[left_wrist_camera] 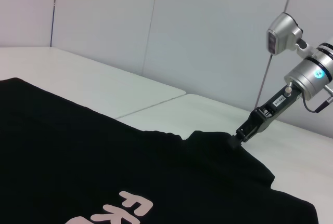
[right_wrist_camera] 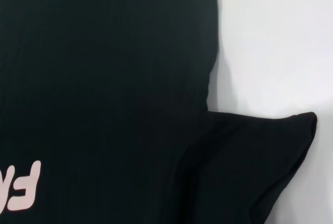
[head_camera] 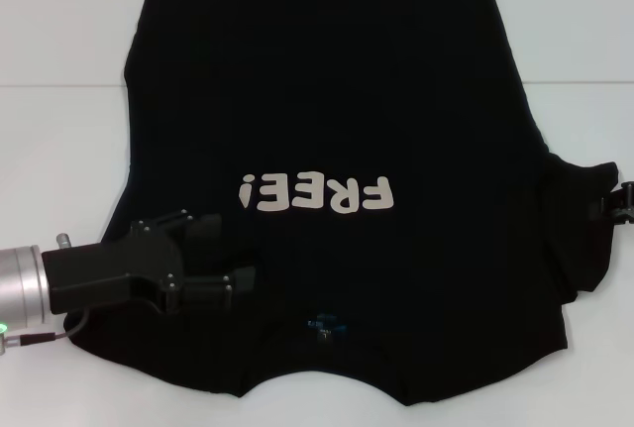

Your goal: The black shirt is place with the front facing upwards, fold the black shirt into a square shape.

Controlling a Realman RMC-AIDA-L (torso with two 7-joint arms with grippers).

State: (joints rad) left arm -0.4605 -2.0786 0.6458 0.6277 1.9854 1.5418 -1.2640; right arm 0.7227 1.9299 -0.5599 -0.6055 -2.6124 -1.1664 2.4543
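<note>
The black shirt lay spread front-up across the white surface, its collar at the near edge and its white "FREE!" lettering at its middle. My left gripper hovered over the shirt's near left part, jaws spread apart and holding nothing. My right gripper was at the shirt's right sleeve, its tip touching the cloth; whether those jaws were gripping I could not tell.

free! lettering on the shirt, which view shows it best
The head view: the whole white FREE! lettering shows, upside down, on the black shirt. The left wrist view catches only its first letters at the frame edge; the right wrist view only the F and part of the R.
</note>
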